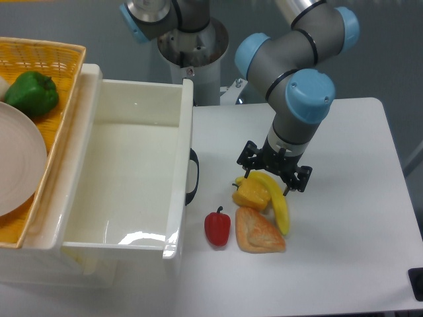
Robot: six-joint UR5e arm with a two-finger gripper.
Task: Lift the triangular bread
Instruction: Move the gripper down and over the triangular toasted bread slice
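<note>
The triangular bread [258, 231] lies flat on the white table [344, 198], golden-brown, at the front of a small cluster. A small red pepper [217, 227] stands to its left. A lumpy yellow-orange bell pepper [251, 194] and a curved yellow banana [275, 198] lie just behind it. My gripper [273, 169] is open and empty. It hangs just behind the bread, over the top of the banana and the bell pepper, apart from the bread.
A large white bin [173, 218] with a black handle [192, 177] stands left of the cluster. A wicker basket [63, 72] at far left holds a green pepper [32, 93] and a white plate [20, 165]. The robot base [192, 53] stands behind.
</note>
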